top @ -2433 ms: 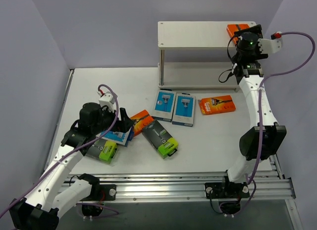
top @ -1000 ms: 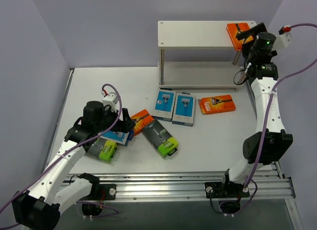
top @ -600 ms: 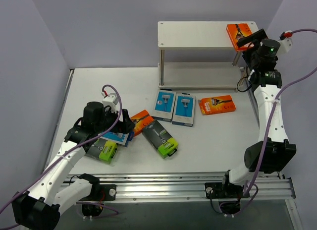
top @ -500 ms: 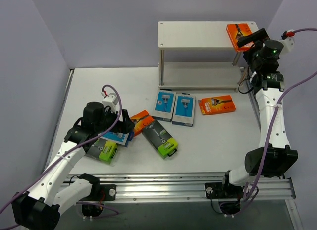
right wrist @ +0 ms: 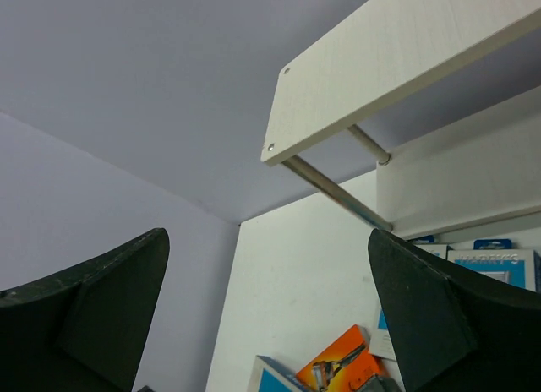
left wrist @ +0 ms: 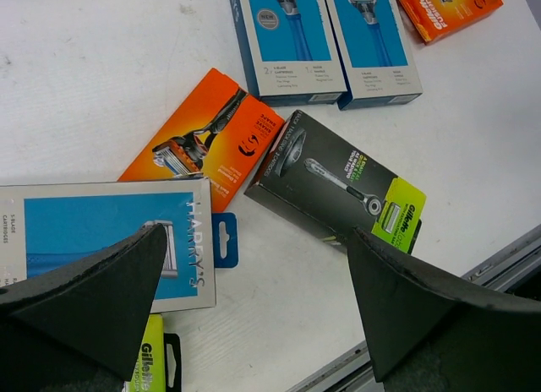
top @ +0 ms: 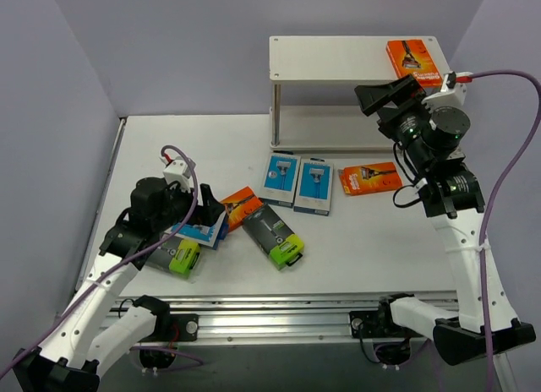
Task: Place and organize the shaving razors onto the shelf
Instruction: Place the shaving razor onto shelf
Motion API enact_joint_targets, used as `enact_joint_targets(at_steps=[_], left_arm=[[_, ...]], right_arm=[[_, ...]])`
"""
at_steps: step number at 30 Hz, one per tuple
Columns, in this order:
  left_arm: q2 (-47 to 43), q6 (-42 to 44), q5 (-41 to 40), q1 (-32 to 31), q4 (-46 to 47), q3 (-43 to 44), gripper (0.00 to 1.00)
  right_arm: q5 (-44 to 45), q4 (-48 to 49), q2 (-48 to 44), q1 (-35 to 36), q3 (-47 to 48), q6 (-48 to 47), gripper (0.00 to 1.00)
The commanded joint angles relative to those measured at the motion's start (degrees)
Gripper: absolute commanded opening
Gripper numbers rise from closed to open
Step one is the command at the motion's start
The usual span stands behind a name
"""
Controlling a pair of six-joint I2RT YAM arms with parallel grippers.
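Shaving razors (top: 313, 186): seven loose on table (top: 363, 240), right of middle to front-left
Orange pack (top: 412, 58): on shelf (top: 334, 58) top board, right rear corner
Left gripper (top: 209, 211): fingers wide, empty, over blue pack (left wrist: 101, 231) near table's left edge
Right gripper (top: 382, 96): fingers wide, empty, in the air before shelf's right end

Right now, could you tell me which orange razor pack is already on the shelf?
The orange pack at the right end of the top board of the shelf; the other two orange packs lie on the table.
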Motion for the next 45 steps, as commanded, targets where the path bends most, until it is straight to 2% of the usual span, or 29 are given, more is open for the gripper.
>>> enact_joint_targets(at_steps=[1,5,10,20,28,36,40,44,45], left_arm=[[1.01,0.63,-2.65,-0.35,2.47,1.23,0.97],[1.72,0.98,-3.88,-0.43,3.34,0.97,0.97],[2.07,1.33,-5.47,-0.43,3.96,0.35,0.97],[4.80,2.48,-6.61,-0.52,4.49,0.27,0.97],[4.62,2.65,-7.31,-0.61,4.32,0.18,0.97],[4.00,2.92,-7.58,-0.70,4.23,0.70,0.98],[7.33,4.14,-7.75,-1.66,0.73,7.71,0.97],[16.01,4.23,-7.32,-3.68,-3.59,21.68,0.97],[17.53,3.89,-6.62,-4.38,-4.20,27.71,0.97]], right_arm=[[1.23,-1.02,-3.00,2.63,0.65,3.55,1.00],[2.19,0.65,-7.66,3.16,0.38,7.08,1.00],[3.69,-3.04,-8.98,3.25,3.72,8.31,1.00],[9.05,-7.44,-7.32,3.16,5.66,2.34,1.00],[8.79,-7.09,-5.82,3.08,7.85,1.54,1.00],[7.99,-6.82,-7.57,3.08,4.54,1.46,1.00],[7.65,-3.13,-10.39,2.90,-4.07,-3.55,1.00],[7.55,-4.18,-11.53,2.11,-9.54,-8.46,1.00],[8.17,-5.05,-11.80,1.59,-10.42,-9.26,1.00]])
